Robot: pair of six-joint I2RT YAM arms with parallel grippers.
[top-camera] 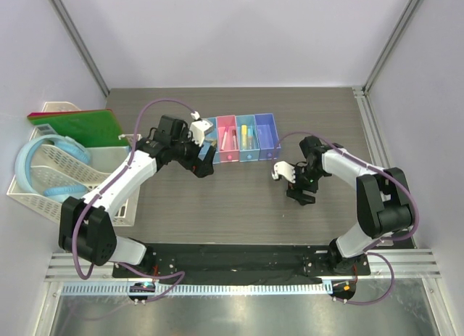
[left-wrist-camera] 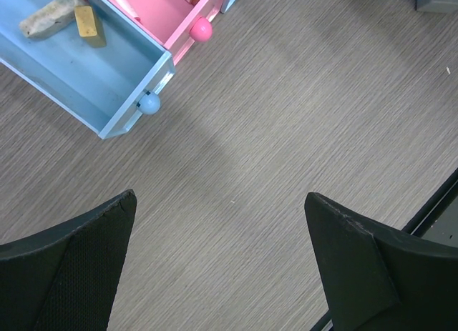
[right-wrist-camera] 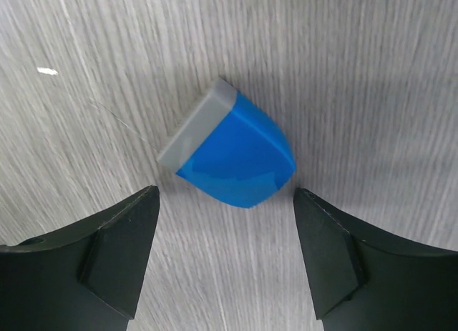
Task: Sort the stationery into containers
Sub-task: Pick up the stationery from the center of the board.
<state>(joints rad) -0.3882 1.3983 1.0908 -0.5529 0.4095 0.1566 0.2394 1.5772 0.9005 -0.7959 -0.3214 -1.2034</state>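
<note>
Right pincer (right-wrist-camera: 223, 202), released, hangs over the blue block (right-wrist-camera: 236, 156) lying on the tabletop (right-wrist-camera: 107, 73) between its spread jaws; left pincer (left-wrist-camera: 219, 199), also released and empty, hovers near the light blue bin (left-wrist-camera: 107, 77) holding two tan pieces (left-wrist-camera: 86, 25)

We see a desk (left-wrist-camera: 286, 95) with a matt grey wood-grain surface, finely streaked. The blue block (right-wrist-camera: 240, 163) looks like glossy, smooth plastic, and its grey end is matt. The light blue bin (left-wrist-camera: 107, 81) and pink bin (left-wrist-camera: 154, 6) are smooth satin plastic with shiny round knobs (left-wrist-camera: 201, 29). Two tan pieces (left-wrist-camera: 87, 23) look dull and rough. The left end effector (left-wrist-camera: 220, 197) has matt black fingers (left-wrist-camera: 71, 274), finely textured.
</note>
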